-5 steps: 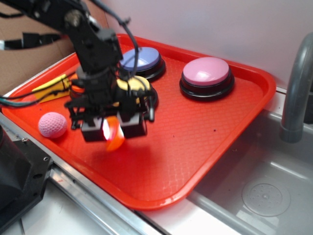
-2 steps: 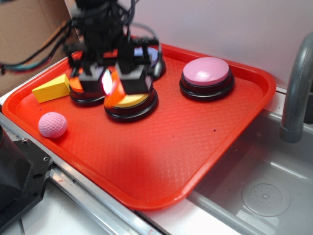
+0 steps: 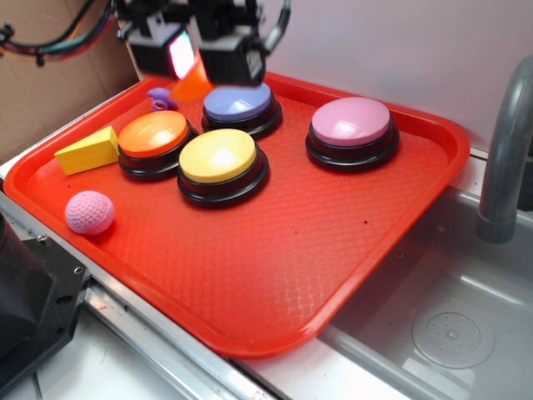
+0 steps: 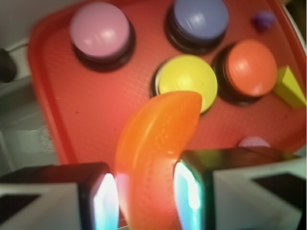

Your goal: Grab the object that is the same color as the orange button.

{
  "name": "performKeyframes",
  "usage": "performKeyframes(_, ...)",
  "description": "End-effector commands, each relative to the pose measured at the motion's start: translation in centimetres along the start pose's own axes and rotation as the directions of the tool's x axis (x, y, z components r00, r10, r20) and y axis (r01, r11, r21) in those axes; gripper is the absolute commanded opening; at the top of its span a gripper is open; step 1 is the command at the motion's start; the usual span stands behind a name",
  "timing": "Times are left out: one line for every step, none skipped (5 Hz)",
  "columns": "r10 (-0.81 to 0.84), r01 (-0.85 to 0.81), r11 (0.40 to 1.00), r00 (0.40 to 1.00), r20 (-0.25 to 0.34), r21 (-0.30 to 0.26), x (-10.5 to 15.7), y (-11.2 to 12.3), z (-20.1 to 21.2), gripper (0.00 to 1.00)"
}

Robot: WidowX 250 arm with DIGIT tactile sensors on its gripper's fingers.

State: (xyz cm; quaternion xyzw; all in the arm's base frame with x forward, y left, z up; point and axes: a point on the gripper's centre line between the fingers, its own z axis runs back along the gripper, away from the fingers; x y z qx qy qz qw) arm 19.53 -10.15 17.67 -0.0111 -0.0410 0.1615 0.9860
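Orange and glossy, the crescent [image 4: 156, 158] is sitting clamped between our gripper's [image 4: 146, 196] two pads, its curved tip sticking out past them; its skin is showing a fine dimpled texture and is glowing where the pad lights are hitting it. From the exterior view we are holding the crescent [image 3: 192, 83] in the gripper [image 3: 194, 62] high above the front middle of the red tray [image 3: 358, 250], clear of everything on it. Its colour is matching the orange button [image 3: 153, 133], which is standing on its black base at the tray's left, touching nothing we are carrying. We are reading no brand, label or writing anywhere. Our arm is running off the top edge of the exterior view, so only the gripper's lower end is showing. In the wrist view the pads are cut off at the bottom edge and the whole picture is looking soft.
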Motion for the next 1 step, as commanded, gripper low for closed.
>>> performKeyframes(-0.048, 0.052, 0.996, 0.997, 0.052, -0.076, 1.35, 0.2, 3.74, 0.0)
